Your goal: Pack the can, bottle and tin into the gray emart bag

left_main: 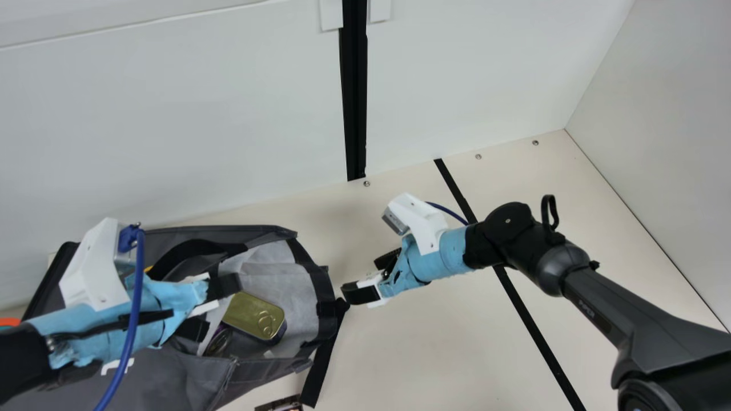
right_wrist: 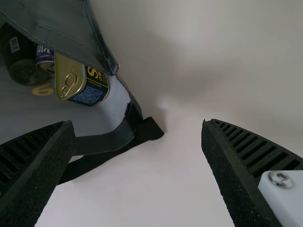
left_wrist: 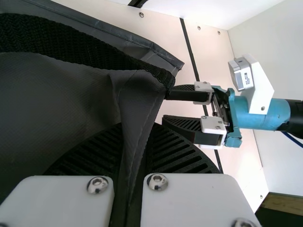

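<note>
Starting at the far left with a bit of something orange [left_main: 8,322], cut off by the main view's edge, too little to identify. Next up, a gray bag [left_main: 165,379] lying on the desk [left_main: 411,354], mouth open toward the right arm. Got the left tool [left_main: 227,286] clenched on the bag's cloth, with a fold pinched between both ribbed fingers in the left wrist view. Inside the bag, got all three goodies: dark bottle [right_wrist: 20,59], then purple can [right_wrist: 46,60] just beside, then gold tin [left_main: 253,315] with a pull ring, nearest the mouth. Below that, at the main view's bottom edge, part of a small dark item [left_main: 281,404], then a black strap [left_main: 324,359] trailing onto the desk. Then on to the right tool [left_main: 361,277], released, fingers spread well apart, near the bag's mouth. Last, a black strip [left_main: 531,325] running across the desk, passing under the right arm.
</note>
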Controlling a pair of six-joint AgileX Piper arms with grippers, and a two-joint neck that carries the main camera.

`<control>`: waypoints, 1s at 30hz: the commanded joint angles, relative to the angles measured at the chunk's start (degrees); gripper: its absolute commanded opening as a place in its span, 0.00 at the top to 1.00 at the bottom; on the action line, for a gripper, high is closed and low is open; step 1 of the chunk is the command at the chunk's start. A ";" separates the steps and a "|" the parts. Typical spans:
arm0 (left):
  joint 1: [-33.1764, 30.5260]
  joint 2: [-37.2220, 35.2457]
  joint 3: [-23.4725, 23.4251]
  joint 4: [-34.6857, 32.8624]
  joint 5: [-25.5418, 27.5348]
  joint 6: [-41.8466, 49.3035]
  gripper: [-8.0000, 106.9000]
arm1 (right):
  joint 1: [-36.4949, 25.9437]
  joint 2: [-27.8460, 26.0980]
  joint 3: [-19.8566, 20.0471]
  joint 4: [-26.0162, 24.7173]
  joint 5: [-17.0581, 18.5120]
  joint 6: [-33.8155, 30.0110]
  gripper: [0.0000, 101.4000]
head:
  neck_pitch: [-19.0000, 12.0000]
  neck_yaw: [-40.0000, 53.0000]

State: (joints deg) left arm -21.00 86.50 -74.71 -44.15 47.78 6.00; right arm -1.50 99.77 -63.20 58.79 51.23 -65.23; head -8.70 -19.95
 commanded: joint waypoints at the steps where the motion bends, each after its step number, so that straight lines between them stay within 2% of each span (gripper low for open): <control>1: 0.00 0.00 0.00 0.00 0.00 0.00 0.84 | 0.59 0.71 -0.36 0.39 0.03 -0.42 0.10 | -1.30 -0.05; 30: 0.00 0.00 0.00 0.00 0.00 0.00 0.84 | 9.45 14.01 -9.61 6.97 1.14 -1.86 0.10 | -1.30 -0.05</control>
State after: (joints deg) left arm -21.00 86.50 -74.71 -44.15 47.78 6.00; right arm 7.81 113.55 -72.65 65.58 52.40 -67.09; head -8.70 -19.95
